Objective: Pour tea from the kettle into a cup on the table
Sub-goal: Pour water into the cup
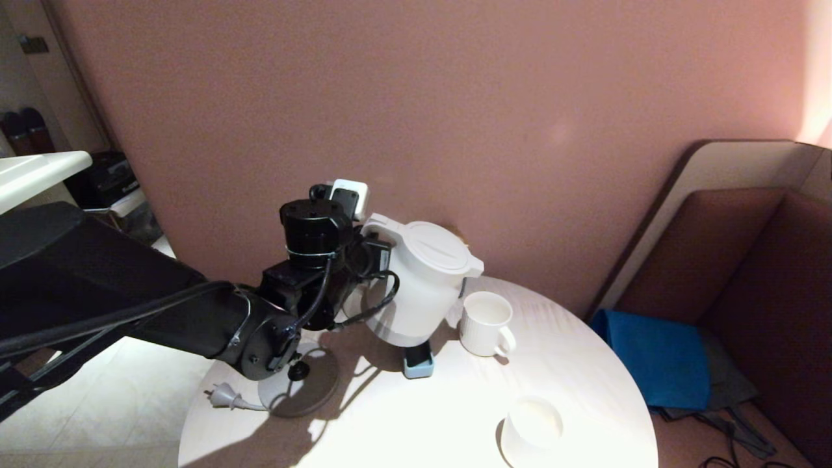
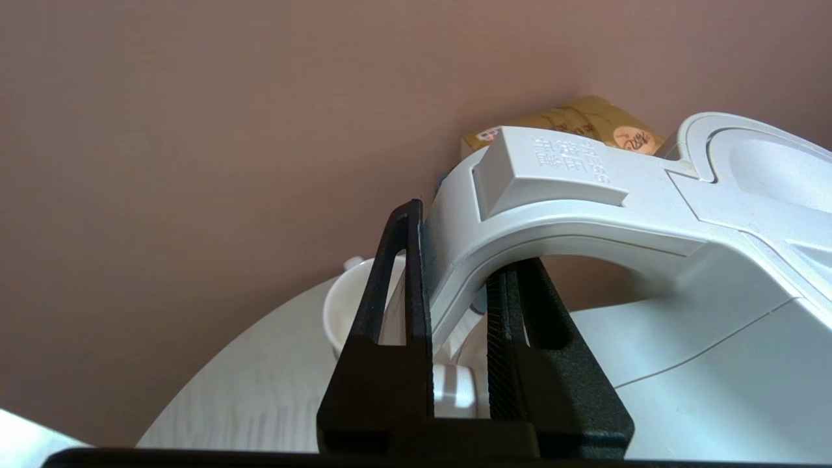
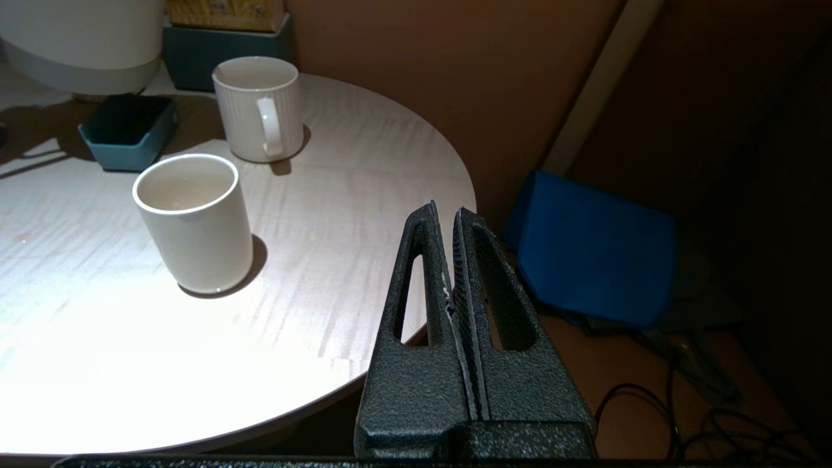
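Observation:
The cream-white kettle (image 1: 422,279) hangs off its base above the table (image 1: 585,364), tilted with its spout toward the cup (image 1: 486,323). That cup is a ribbed white mug with a loop handle, standing just right of the kettle, also seen in the right wrist view (image 3: 257,107). My left gripper (image 1: 372,250) is shut on the kettle's loop handle (image 2: 552,214), one finger on each side of it (image 2: 461,240). No tea shows in any view. My right gripper (image 3: 447,211) is shut and empty, parked beyond the table's right edge.
The kettle's round grey base (image 1: 305,383) and its plug (image 1: 221,395) lie at the table's left front. A small blue tray (image 1: 418,363) sits under the kettle. A smooth white cup (image 1: 533,429) stands near the front edge. A blue cloth (image 1: 656,357) lies on the seat at right.

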You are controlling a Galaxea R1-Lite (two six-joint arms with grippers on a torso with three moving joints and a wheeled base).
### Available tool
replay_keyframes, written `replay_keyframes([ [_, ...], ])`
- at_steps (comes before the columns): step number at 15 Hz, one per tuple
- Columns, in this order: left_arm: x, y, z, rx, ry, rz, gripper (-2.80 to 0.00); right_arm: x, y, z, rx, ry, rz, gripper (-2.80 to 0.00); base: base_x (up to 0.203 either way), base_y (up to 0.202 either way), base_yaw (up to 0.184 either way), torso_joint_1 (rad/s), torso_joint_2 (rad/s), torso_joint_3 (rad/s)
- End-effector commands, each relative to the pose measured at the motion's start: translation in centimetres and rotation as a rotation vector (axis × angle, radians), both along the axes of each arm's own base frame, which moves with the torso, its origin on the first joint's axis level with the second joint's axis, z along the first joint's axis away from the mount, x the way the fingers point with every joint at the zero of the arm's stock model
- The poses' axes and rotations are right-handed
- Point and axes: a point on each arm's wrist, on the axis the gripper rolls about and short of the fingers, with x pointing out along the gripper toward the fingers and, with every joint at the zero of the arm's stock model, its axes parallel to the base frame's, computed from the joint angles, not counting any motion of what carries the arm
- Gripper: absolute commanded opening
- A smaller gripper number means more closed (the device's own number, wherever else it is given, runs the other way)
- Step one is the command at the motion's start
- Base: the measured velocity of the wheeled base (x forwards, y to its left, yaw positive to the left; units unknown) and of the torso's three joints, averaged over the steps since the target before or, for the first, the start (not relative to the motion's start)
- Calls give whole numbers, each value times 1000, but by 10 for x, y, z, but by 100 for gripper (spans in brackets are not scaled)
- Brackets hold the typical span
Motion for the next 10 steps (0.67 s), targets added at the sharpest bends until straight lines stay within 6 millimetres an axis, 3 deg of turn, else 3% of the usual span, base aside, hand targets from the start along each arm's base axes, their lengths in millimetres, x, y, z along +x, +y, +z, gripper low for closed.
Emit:
replay_keyframes([
  [1, 9, -5, -6, 15, 1, 12, -280, 0, 0, 0, -1, 1, 1, -280, 0, 0, 0, 0, 0, 0],
  [10, 28, -18, 3, 148, -58, 12, -280, 0, 0, 0, -1, 1, 1, -280, 0, 0, 0, 0, 0, 0],
])
